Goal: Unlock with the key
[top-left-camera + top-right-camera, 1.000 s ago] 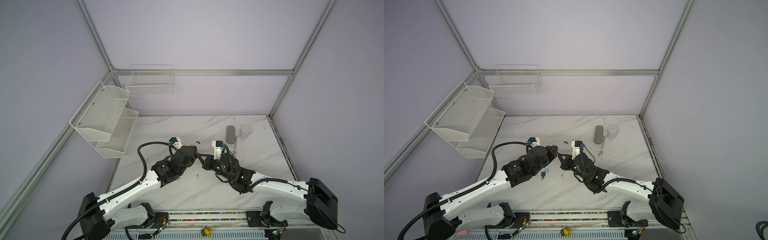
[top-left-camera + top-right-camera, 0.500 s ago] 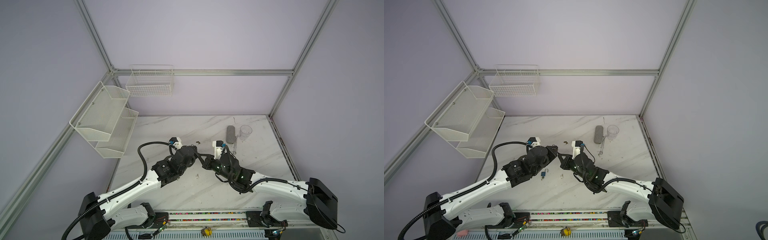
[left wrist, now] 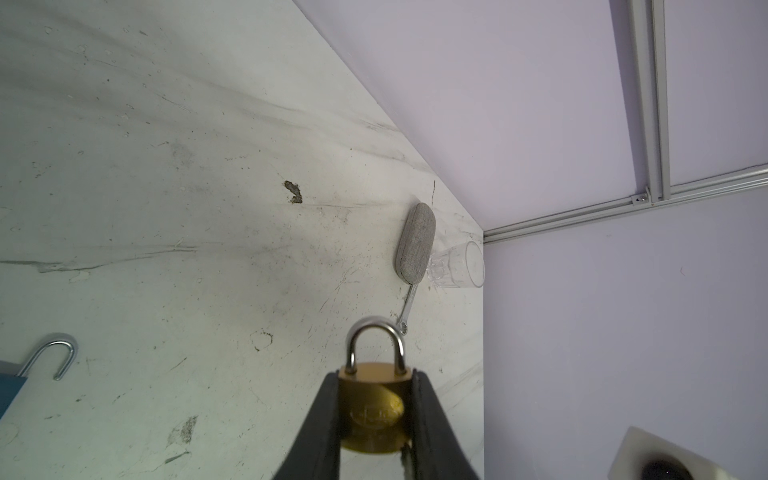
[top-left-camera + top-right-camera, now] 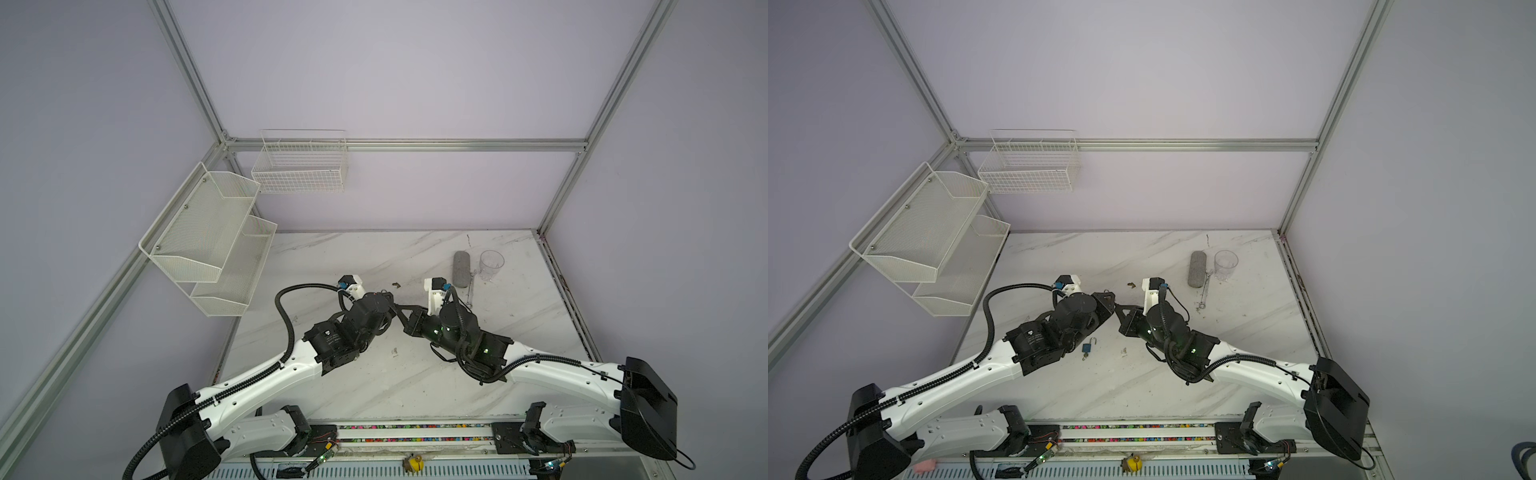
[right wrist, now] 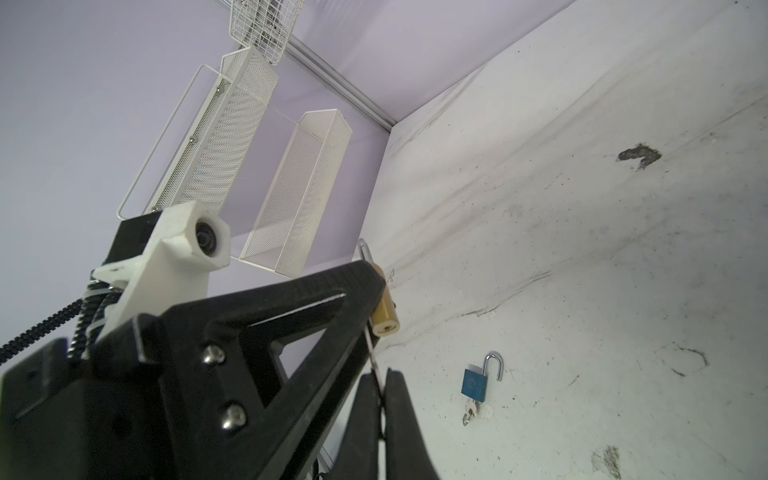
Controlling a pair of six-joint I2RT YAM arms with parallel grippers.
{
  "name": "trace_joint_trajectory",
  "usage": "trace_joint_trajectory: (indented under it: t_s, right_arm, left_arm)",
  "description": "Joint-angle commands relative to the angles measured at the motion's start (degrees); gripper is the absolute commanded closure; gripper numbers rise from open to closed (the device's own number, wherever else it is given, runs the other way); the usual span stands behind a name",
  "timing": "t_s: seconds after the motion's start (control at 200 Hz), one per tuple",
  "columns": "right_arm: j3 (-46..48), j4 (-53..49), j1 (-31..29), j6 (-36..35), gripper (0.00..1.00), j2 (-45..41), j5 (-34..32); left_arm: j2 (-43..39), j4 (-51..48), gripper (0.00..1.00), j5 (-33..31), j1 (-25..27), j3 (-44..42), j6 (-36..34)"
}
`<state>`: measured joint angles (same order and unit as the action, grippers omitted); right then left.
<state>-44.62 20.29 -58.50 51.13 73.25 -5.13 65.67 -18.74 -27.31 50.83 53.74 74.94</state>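
Brass padlock (image 3: 374,401) clamped in left end effector (image 3: 376,376); right end effector (image 5: 380,374) pinches mostly hidden key (image 5: 371,353).

Both top views look down from high above the front edge of the table (image 4: 374,257) toward the back wall, far enough to show all of it. The left wrist view looks from well above the table across it to the case (image 3: 415,243) and glass (image 3: 457,264). The right wrist view faces the shelves (image 5: 232,137). Both wrist views share the brass lock (image 3: 374,399).
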Motion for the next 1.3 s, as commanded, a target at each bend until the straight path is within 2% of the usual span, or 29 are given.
trace_joint_trajectory:
  t_s: [0.0,1.295]
  right_arm:
    - [0.5,0.9,0.1,0.1,1.00,-1.5,-1.1]
    - [1.8,-4.7,0.1,-1.4,1.00,-3.4,-2.2]
  left_arm:
    - [-1.6,1.2,1.00,-1.8,0.4,1.2,-0.7]
    - [-3.8,4.1,1.00,-0.7,0.4,0.7,-0.1]
